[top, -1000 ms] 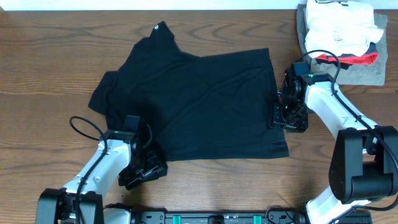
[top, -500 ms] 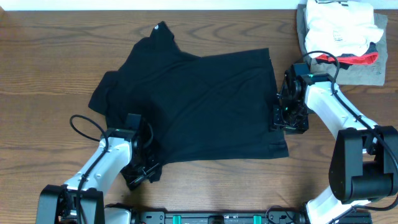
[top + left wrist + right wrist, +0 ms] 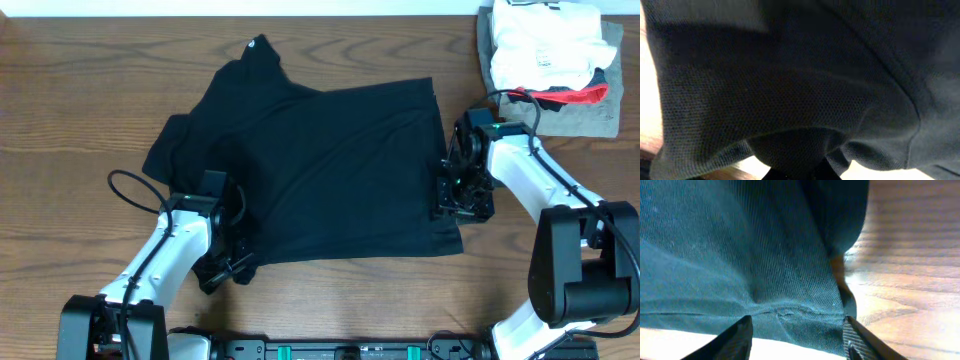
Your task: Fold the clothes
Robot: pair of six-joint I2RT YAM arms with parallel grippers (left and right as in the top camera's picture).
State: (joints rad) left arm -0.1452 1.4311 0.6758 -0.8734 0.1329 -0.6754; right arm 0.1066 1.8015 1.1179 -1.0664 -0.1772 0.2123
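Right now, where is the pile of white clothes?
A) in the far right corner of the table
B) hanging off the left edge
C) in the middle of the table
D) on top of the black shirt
A: the pile of white clothes sits in the far right corner of the table, well apart from the black shirt spread out in the middle.

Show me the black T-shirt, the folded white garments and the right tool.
black T-shirt (image 3: pixel 330 170), overhead view, middle of its spread body.
folded white garments (image 3: pixel 550 40), overhead view, top of the pile.
right tool (image 3: pixel 796 339), right wrist view, midway between its fingertips, over the shirt's edge.
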